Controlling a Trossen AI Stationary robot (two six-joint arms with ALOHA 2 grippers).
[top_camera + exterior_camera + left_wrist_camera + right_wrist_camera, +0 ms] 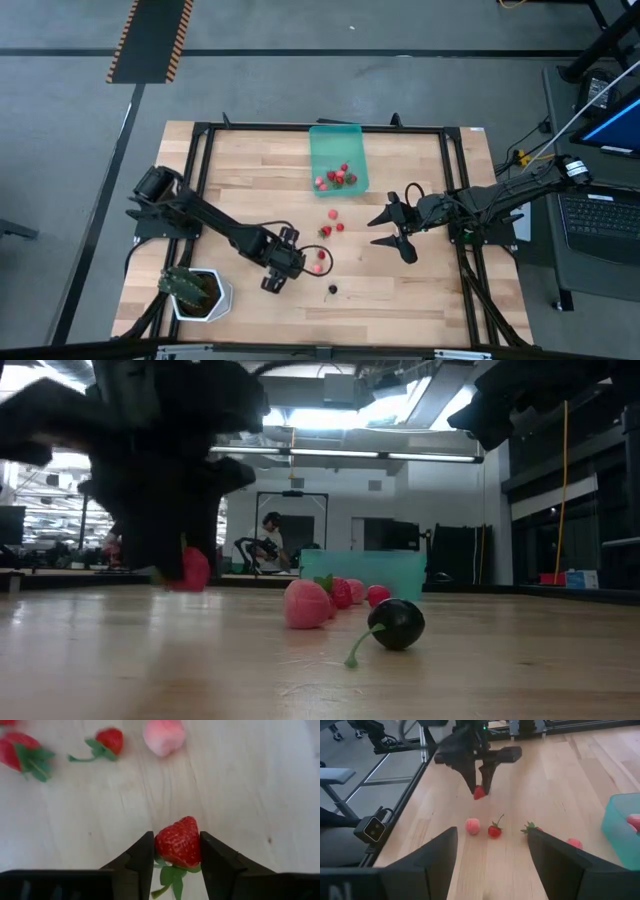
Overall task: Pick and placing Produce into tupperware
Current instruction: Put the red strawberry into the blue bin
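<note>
The teal tupperware stands at the table's far middle with several red fruits in it. My left gripper is shut on a red strawberry, also seen in the right wrist view. Loose on the wood lie a pink fruit, a red one with a stem, others nearer the tupperware, and a dark berry with a green stem. My right gripper hovers open to the right of the loose fruits, with nothing between its fingers. My left gripper pinches the strawberry's two sides between its two fingers. The fingers come steeply from above, slanting toward the table's right. The strawberry's red tip points away from the gripper and its green top sits back between the fingers. It hangs just clear of the wood.
A white pot with a green plant stands at the near left corner. A black frame runs round the tabletop. A laptop sits beyond the right edge. Bare wood lies between the loose fruits and the near edge.
</note>
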